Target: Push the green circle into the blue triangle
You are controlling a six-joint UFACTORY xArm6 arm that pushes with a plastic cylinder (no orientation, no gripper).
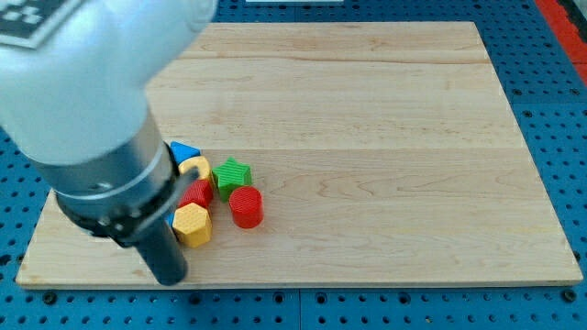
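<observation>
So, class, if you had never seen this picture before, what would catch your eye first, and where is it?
The big grey arm fills the view's left, its dark rod ending in my tip near the board's bottom edge. Just right of it a tight cluster of blocks sits at lower left: blue triangle, green star, red cylinder, yellow hexagon. No green circle shows.

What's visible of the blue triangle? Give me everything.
Only a small part of the blue triangle shows: a bright blue pointed corner poking out from behind the arm's dark housing, which hides the rest. It looks like ribbed plastic, lying flat on the wooden board, at the top of the block cluster in the view's left. It sits against a yellow block just below it.
</observation>
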